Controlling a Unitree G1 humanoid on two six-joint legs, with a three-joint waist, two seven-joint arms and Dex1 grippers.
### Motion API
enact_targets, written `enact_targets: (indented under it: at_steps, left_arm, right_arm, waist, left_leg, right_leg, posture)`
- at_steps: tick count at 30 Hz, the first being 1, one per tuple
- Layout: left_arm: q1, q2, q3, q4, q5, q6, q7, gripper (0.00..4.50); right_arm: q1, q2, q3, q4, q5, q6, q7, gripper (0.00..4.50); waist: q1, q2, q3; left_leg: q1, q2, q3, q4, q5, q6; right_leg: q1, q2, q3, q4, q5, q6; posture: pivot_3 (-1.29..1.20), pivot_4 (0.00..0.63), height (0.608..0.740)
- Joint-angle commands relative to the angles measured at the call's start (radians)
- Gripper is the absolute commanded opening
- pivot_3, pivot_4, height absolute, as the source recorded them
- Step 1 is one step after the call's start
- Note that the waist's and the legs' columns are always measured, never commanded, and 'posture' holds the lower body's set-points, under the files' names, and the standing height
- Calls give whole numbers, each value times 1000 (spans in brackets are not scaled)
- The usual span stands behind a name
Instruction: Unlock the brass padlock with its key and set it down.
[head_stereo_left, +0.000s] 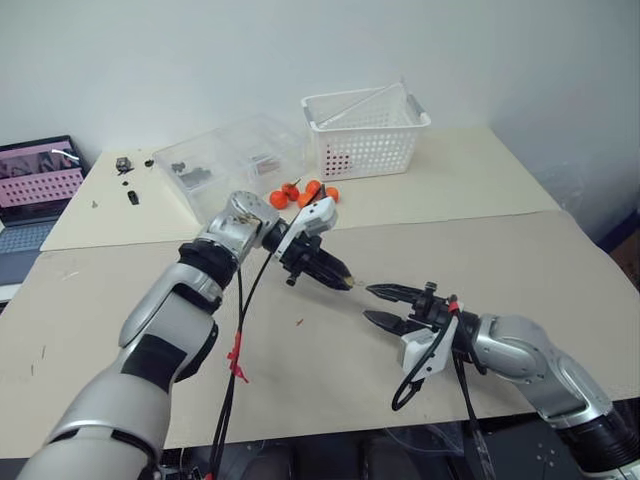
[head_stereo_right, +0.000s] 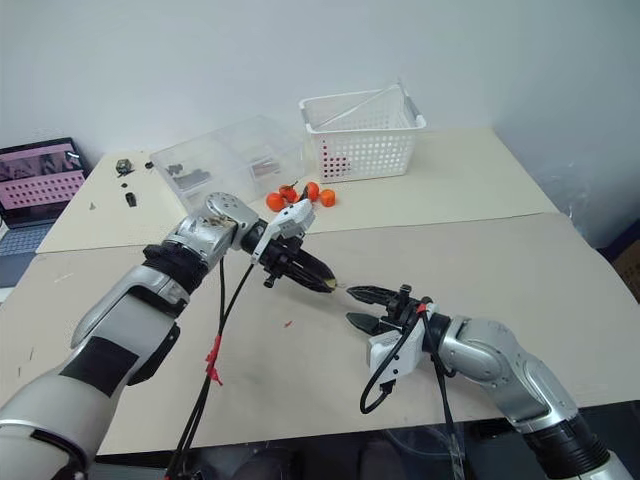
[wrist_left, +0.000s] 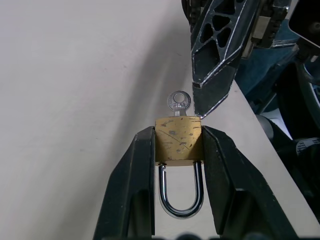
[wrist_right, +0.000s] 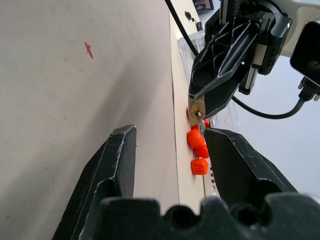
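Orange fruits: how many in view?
5, clustered on the table between the clear bin and white basket. More may hide behind the left gripper.

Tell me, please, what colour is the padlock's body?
Brass yellow padlock, clearest in the left wrist view.

- My beige table (head_stereo_left: 480, 250) stands against a plain white wall (head_stereo_left: 200, 60).
- A second table (head_stereo_left: 470, 170) adjoins it behind.
- A laptop (head_stereo_left: 35, 185) sits far left.
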Motion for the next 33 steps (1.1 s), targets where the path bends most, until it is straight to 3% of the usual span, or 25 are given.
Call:
enact_targets:
  at_steps: [1, 16, 33]
  left_arm:
    - [-21, 18, -36, -34, -22, -48, -4, 823]
    - [-48, -34, -84, -5, -24, -119, -4, 823]
    - [-59, -26, -101, 1, -43, -117, -4, 823]
  right_arm:
    - [-11, 9, -30, -30, 8, -12, -10, 2645]
    - [-67, 60, 1, -21, -16, 6, 15, 2645]
    - [-74, 75, 1, -1, -23, -2, 12, 2645]
  waist:
    - [1, 0, 0]
    - [2, 0, 0]
    - [1, -1, 0]
  left_leg:
    - [0, 0, 0, 0, 0, 0]
    - [0, 0, 0, 0, 0, 1]
    - [-1, -1, 1, 2, -1, 1]
  right_leg:
    - [0, 0, 0, 0, 0, 0]
    - [0, 0, 0, -1, 0, 0]
    - [0, 0, 1, 0, 0, 0]
  posture:
    - [0, 150, 740]
    - [0, 150, 740]
    - [0, 150, 740]
